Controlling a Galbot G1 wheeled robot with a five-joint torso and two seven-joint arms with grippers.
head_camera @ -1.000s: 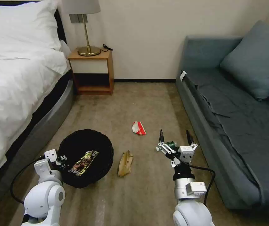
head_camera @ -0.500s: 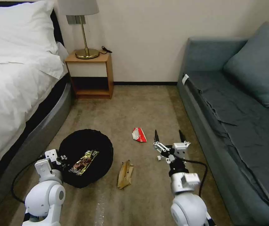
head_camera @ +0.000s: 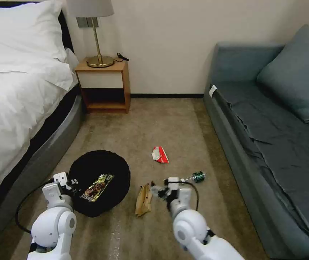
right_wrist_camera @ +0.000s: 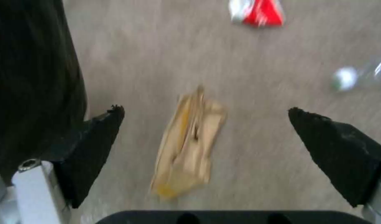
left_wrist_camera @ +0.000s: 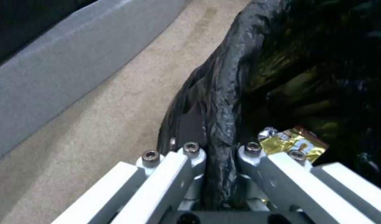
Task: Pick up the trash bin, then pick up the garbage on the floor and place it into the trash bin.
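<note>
Between the white bed (head_camera: 13, 97) on the robot's left and the grey-blue sofa (head_camera: 269, 137) on its right runs the floor (head_camera: 168, 122), a strip of beige-tan carpet, and that's where all the action sits. Against the far wall, a wooden nightstand (head_camera: 105, 86) carries a brass lamp (head_camera: 97, 43).

Down low on the left, the trash bin (head_camera: 100, 182) is held up off the carpet close to the bed frame, round and black, its bag-covered rim bulging. A yellow-brown snack wrapper (head_camera: 96, 187) lies inside it. The left gripper (left_wrist_camera: 219, 161) is clamped right on the bin's near rim, one finger outside the wall and one inside, with the black bag pinched between them.

Over to the right gripper (right_wrist_camera: 205, 137): it hovers low over the carpet just beside the bin, black fingertips (right_wrist_camera: 95, 146) spread wide apart and holding nothing. Directly between them, on the floor below, lies a crumpled brown paper bag, near the bin but not touching it.

Farther out, the red-and-white wrapper (head_camera: 159, 154) sits alone mid-carpet. Off toward the sofa, the small clear bottle (head_camera: 196, 177) with its green label lies on its side.
</note>
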